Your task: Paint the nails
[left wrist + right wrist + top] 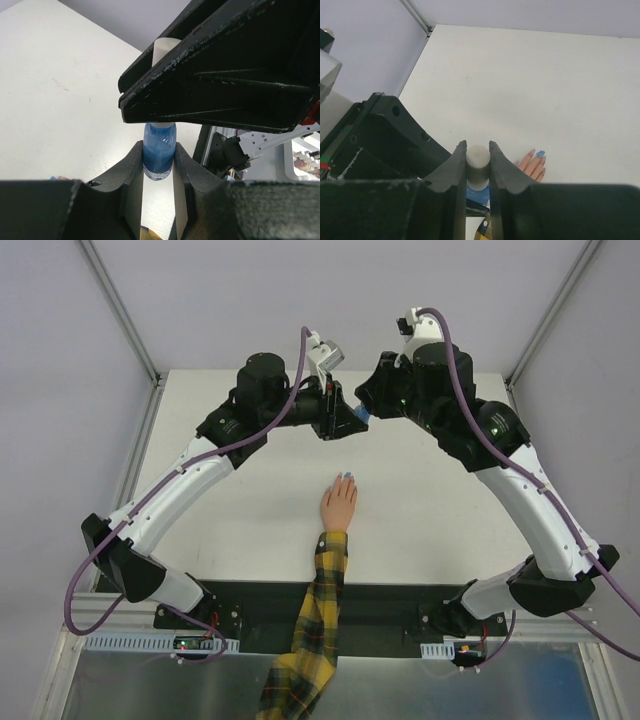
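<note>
A small peach hand (338, 506) with a yellow-black plaid sleeve (318, 610) lies palm down mid-table, its nails (346, 478) pointing away. One nail (540, 154) is blue; the others look skin-toned. Beyond the fingertips, my left gripper (159, 150) is shut on the glass body of a small blue bottle (159, 152). My right gripper (478, 150) is shut on the bottle's white cap (478, 159) from the opposite side. In the top view the two grippers (345, 420) (366, 406) meet above the table, and only a sliver of the bottle (362, 416) shows between them.
The white table (440, 510) is bounded by metal frame posts (120, 310) at its back corners and grey walls behind. The plaid sleeve runs off the near edge between the two arm bases (190, 625) (465, 625).
</note>
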